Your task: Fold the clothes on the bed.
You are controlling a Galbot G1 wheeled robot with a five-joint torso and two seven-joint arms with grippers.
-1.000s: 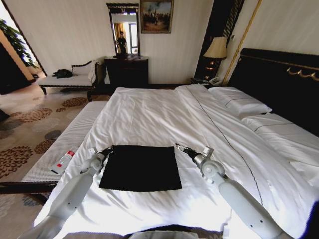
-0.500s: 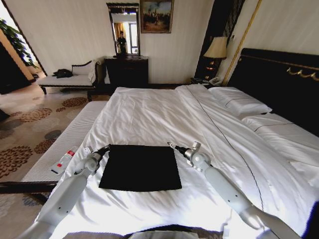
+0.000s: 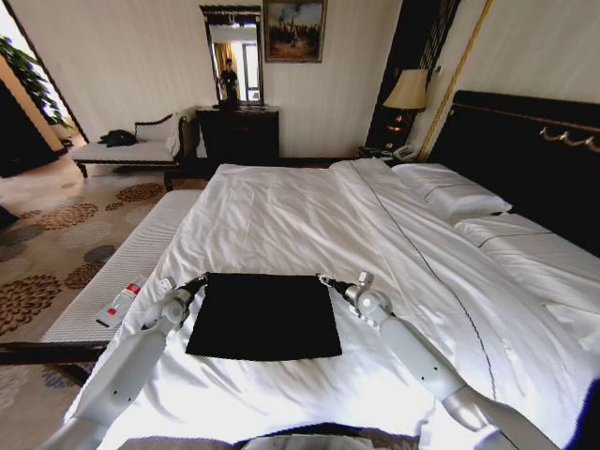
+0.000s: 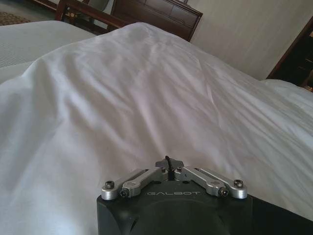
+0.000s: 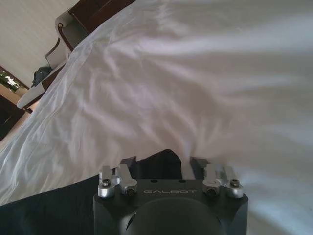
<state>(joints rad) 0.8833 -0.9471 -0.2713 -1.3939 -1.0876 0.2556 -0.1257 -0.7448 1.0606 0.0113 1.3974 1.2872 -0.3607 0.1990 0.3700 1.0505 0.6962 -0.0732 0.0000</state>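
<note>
On white bed, folded black T-shirt, tools at far corners

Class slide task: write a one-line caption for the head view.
Both claws, left and right, sit at the far corners of the folded black T-shirt on the white bed.

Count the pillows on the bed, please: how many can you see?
2. One pillow lies nearer the bedside lamp; the other pillow lies beside it, closer to the robot. Both are against the headboard. More may be hidden.
</note>
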